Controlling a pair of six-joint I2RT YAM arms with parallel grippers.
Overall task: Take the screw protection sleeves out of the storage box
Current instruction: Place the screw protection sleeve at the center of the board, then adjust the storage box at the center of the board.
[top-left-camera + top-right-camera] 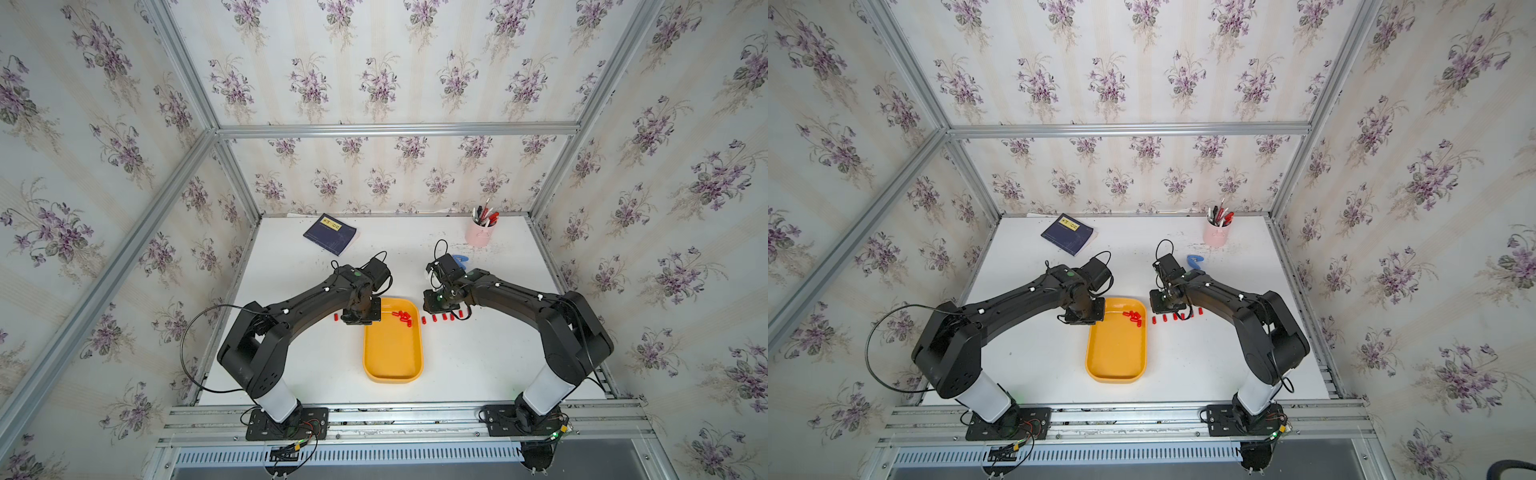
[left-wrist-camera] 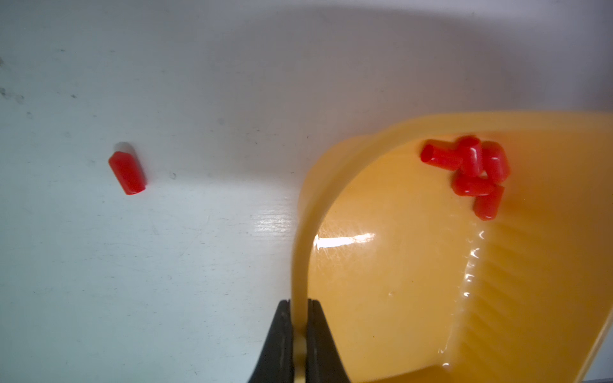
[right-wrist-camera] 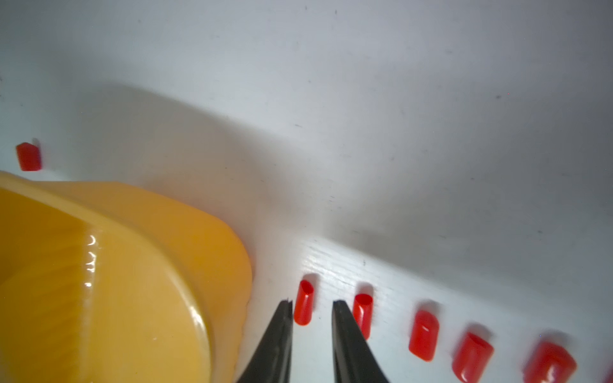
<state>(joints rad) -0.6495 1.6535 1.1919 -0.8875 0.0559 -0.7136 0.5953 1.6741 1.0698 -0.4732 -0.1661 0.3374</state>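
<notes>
The yellow-orange storage box [image 1: 390, 353] [image 1: 1115, 353] lies mid-table. My left gripper [image 2: 300, 303] is shut on its left rim [image 2: 300, 258] near the far corner. Several red screw protection sleeves [image 1: 403, 318] [image 2: 471, 172] are piled in the box's far right corner. More sleeves [image 1: 434, 318] [image 1: 1165, 318] lie in a row on the table right of the box. My right gripper [image 3: 311, 303] stands open over that row's box end, and one sleeve [image 3: 303, 303] lies on the table between its fingers. A single sleeve [image 1: 336, 318] [image 2: 127, 172] rests left of the box.
A navy book [image 1: 331, 234] lies at the back left. A pink pen cup [image 1: 480, 232] with red-capped pens stands at the back right. A small blue object [image 1: 460, 259] sits just behind my right wrist. Metal frame rails border the white table.
</notes>
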